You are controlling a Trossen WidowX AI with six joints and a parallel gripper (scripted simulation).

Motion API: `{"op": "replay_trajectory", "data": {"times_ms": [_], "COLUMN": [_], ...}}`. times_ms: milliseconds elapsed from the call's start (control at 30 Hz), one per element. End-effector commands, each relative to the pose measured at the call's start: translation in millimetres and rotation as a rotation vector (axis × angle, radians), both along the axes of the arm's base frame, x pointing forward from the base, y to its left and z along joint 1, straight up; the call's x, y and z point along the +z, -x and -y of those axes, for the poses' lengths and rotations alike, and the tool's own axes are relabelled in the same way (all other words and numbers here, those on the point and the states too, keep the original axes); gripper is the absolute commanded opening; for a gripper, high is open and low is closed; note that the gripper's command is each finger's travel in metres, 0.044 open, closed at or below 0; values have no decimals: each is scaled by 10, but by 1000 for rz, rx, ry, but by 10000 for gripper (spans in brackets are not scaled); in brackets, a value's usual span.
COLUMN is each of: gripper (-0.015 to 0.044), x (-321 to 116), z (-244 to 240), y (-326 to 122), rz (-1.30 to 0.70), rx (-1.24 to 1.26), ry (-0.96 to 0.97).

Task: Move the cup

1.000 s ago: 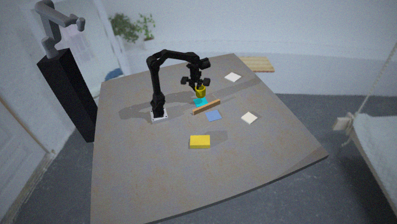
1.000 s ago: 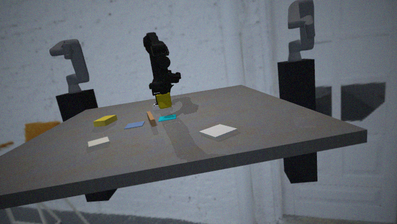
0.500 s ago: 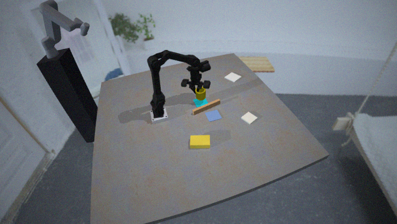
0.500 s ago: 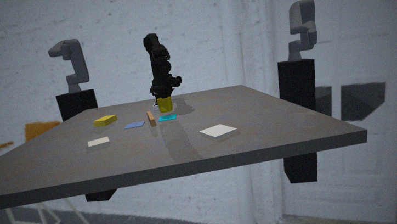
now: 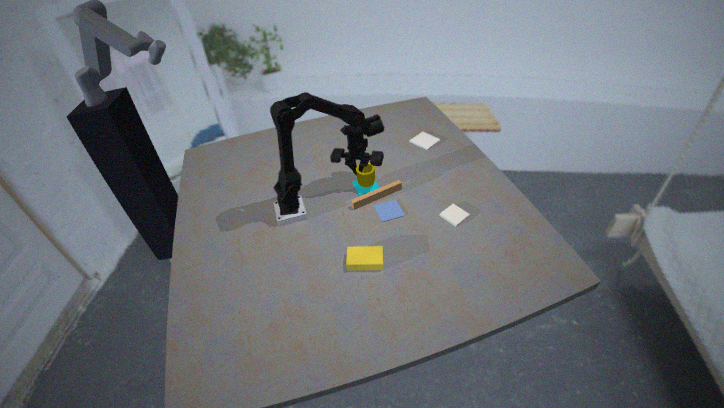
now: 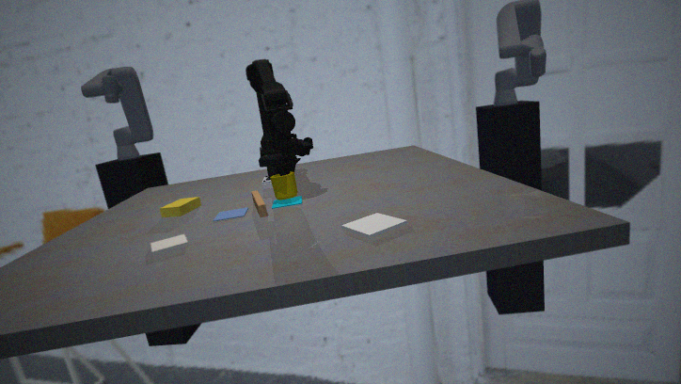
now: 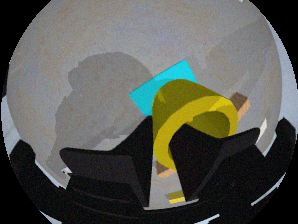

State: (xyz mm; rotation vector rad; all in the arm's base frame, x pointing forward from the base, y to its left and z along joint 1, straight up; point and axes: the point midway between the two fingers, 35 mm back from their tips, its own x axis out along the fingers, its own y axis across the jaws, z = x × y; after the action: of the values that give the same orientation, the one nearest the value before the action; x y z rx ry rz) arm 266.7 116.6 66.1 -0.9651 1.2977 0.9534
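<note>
The yellow cup (image 5: pixel 365 177) (image 6: pixel 284 185) (image 7: pixel 172 100) is about upright over the cyan pad (image 5: pixel 360 189) (image 6: pixel 288 203) (image 7: pixel 145 97), its base very low; I cannot tell whether it touches the pad. My gripper (image 5: pixel 358 168) (image 6: pixel 284 172) (image 7: pixel 157 119) is shut on the cup's wall, one finger inside the cup and one outside. The blue pad (image 5: pixel 389 210) (image 6: pixel 230 214) lies bare on the other side of the wooden bar. No marbles show; the inside of the cup is mostly hidden by the finger.
The wooden bar (image 5: pixel 377 195) (image 6: pixel 260 203) (image 7: pixel 242 105) stands between the pads, close to the cup. A yellow block (image 5: pixel 364 258) (image 6: pixel 180 206) lies beyond the blue pad. One white tile (image 5: pixel 424 140) (image 6: pixel 374 223) and another white tile (image 5: pixel 454 214) (image 6: pixel 168 243) lie farther from the arm's base.
</note>
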Motion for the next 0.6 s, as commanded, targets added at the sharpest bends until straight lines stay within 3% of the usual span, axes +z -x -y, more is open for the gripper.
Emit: {"op": "replay_trajectory", "data": {"times_ms": [0, 567], "gripper": [0, 0], "x": [-87, -69], "z": [11, 2], "y": [29, 9], "rz": [-8, -2], "rx": [-3, 0], "ry": [4, 1]}}
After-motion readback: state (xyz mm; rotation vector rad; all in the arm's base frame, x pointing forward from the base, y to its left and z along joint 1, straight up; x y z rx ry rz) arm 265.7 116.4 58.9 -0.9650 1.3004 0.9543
